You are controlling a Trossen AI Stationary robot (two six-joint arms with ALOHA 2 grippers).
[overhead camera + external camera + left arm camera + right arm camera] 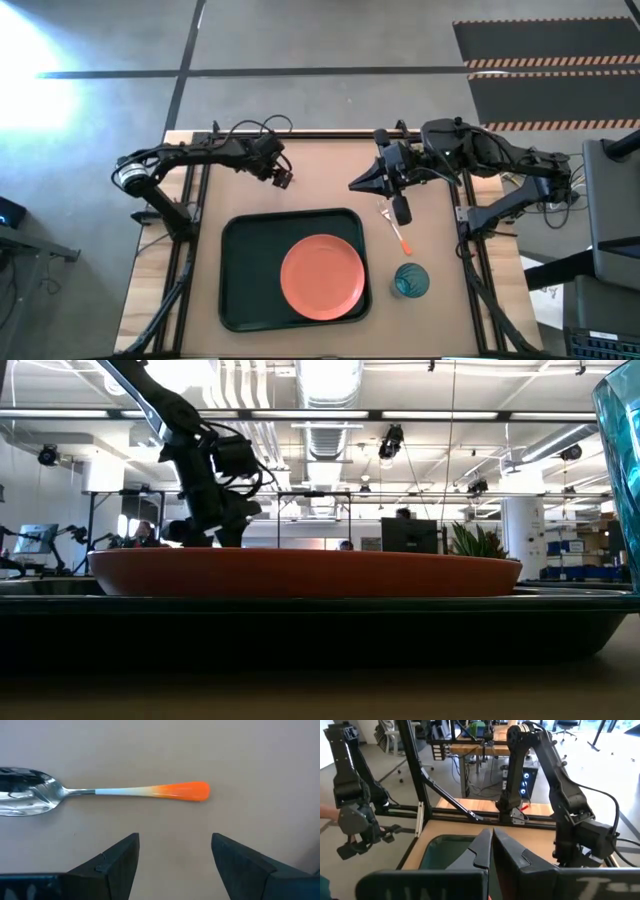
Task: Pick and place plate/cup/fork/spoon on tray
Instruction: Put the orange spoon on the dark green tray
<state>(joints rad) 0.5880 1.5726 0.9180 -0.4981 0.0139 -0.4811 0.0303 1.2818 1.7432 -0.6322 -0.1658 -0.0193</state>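
The orange-red plate (322, 276) lies on the dark green tray (240, 280), on its right half. The teal cup (411, 281) stands on the table to the right of the tray. The fork (398, 234) lies on the table beyond the cup. The spoon (100, 794) lies flat on the table just ahead of my left gripper (175, 857), which is open and empty, beyond the tray's far left corner (282, 179). My right gripper (492, 845) is shut and empty above the table, beyond the tray's far right corner (357, 186).
The tray's left half is bare green. The plate's rim (300, 572) and the tray's rim (300, 605) fill the low view, with the cup (622, 460) at its right edge. Arm stands and frame rails stand at the table's left and right sides.
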